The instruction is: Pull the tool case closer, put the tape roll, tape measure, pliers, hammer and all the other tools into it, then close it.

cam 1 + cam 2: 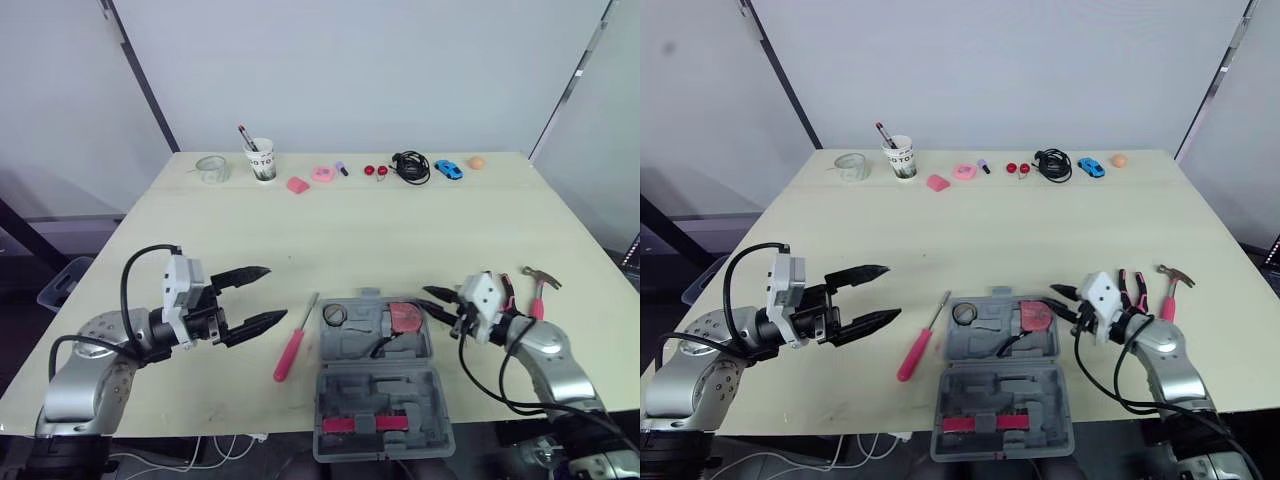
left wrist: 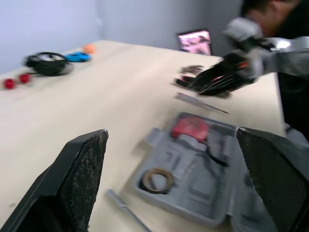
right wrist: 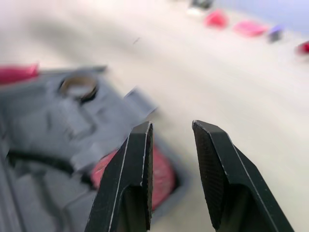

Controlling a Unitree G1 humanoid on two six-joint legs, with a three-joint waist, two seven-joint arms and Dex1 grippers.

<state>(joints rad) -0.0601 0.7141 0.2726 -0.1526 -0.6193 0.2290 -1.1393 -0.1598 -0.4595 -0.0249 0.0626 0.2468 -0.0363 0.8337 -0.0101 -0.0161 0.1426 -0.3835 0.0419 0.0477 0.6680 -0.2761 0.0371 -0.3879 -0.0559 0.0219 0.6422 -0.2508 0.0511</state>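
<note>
The grey tool case [image 1: 378, 375] lies open at the table's front edge. In its tray sit the tape roll [image 1: 334, 314] and the red tape measure [image 1: 405, 318]. A pink-handled screwdriver [image 1: 293, 342] lies on the table just left of the case. The pliers [image 1: 508, 290] and the hammer [image 1: 540, 285] lie to the right of it. My left gripper [image 1: 265, 297] hovers open left of the screwdriver, holding nothing. Over the case's right end, beside the tape measure [image 3: 161, 176], my right gripper [image 1: 432, 300] stands open with a narrow gap and nothing between its fingers.
Along the far edge stand a glass cup [image 1: 212, 169], a paper cup with pens [image 1: 261, 160], small pink items [image 1: 298, 184], a black cable [image 1: 411, 166], a blue toy car [image 1: 448, 169] and an orange ball [image 1: 477, 162]. A person [image 2: 270, 9] is beyond the table.
</note>
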